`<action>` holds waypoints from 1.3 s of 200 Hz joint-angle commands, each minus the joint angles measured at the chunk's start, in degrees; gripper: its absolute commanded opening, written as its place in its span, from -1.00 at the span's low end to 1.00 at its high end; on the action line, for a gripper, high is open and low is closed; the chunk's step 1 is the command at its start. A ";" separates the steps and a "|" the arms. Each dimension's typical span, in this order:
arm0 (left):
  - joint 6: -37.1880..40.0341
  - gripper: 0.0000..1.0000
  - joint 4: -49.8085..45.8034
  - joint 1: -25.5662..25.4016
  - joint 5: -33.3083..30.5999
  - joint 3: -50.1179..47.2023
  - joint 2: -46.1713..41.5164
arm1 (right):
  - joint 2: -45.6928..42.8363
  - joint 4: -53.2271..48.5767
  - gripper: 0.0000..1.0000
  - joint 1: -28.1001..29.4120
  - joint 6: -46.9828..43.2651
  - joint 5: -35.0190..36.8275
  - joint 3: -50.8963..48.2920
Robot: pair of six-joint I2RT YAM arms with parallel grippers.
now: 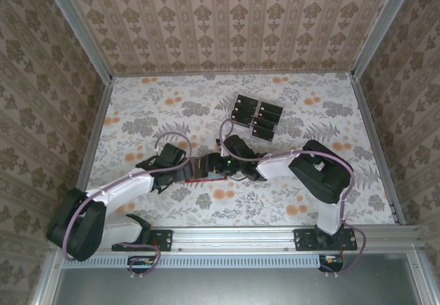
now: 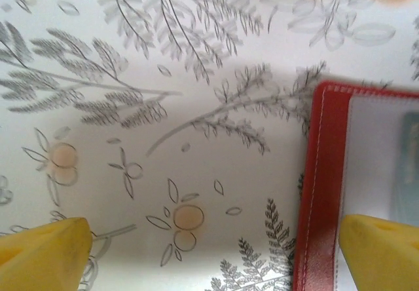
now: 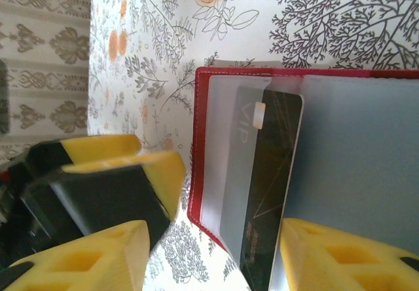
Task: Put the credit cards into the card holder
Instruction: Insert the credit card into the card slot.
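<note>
Yellow-padded, our right gripper stands released, fingers apart on either side of a flat black credit card. The card sits partway under the translucent grey pocket of the small red folding card holder, one long edge still out. Our left gripper is spread wide, one pad over the holder's stitched border; we cannot tell if it presses. We judge this card needs nudging home before we back off. Further out, the other black cards lie grouped on the floral tablecloth, with bare cloth around them and the patterned walls well apart.
</note>
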 commanded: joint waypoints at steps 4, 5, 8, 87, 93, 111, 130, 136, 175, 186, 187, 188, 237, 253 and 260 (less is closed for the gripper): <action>1.99 1.00 -1.77 2.05 0.96 2.27 -3.34 | -4.64 -14.25 0.16 0.29 -6.35 2.48 3.60; 2.05 1.00 -1.84 2.16 1.00 2.27 -3.47 | -4.71 -14.60 0.16 0.25 -6.45 2.57 3.72; 2.16 0.99 -1.90 2.44 0.97 2.32 -3.69 | -4.90 -15.99 0.16 0.29 -6.91 2.92 4.21; 4.06 1.00 -2.71 4.45 1.16 2.34 -3.64 | 0.97 -35.98 -0.78 0.28 -13.48 9.06 16.36; 4.06 1.00 -2.62 4.60 1.11 2.28 -3.30 | 1.63 -36.46 -0.81 0.38 -13.64 9.30 17.05; 4.06 1.00 -2.08 4.85 1.05 1.72 -2.47 | 3.37 -37.68 -0.88 0.37 -14.11 9.91 18.60; 3.90 1.00 -1.22 4.81 1.13 1.25 -1.32 | 4.75 -38.36 -0.92 0.43 -14.37 10.40 19.75; 3.88 0.99 -0.97 4.85 1.15 1.11 -0.81 | 5.22 -38.61 -0.93 0.45 -14.33 10.61 20.00; 3.79 1.00 0.26 4.80 1.27 0.98 2.37 | 7.70 -39.21 -0.93 0.55 -14.55 11.02 21.65; 3.80 1.00 0.58 4.73 1.35 1.04 3.26 | 8.33 -39.45 -0.93 0.63 -14.61 10.95 22.26; 3.84 1.00 0.61 4.72 1.37 0.96 3.26 | 8.36 -39.46 -0.93 0.64 -14.63 10.94 22.32; 3.91 1.00 0.67 4.72 1.39 0.96 3.32 | 8.47 -39.42 -0.93 0.60 -14.59 10.94 22.40; 3.46 1.00 3.08 4.59 2.48 0.26 6.53 | 11.08 -40.31 -0.93 1.24 -14.90 10.23 25.49; 3.41 1.00 3.73 4.44 2.67 0.11 7.27 | 11.64 -40.79 -0.94 1.56 -14.98 10.09 26.61; 3.43 1.00 3.89 4.41 2.73 0.08 7.53 | 11.84 -40.91 -0.93 1.60 -15.07 9.97 26.92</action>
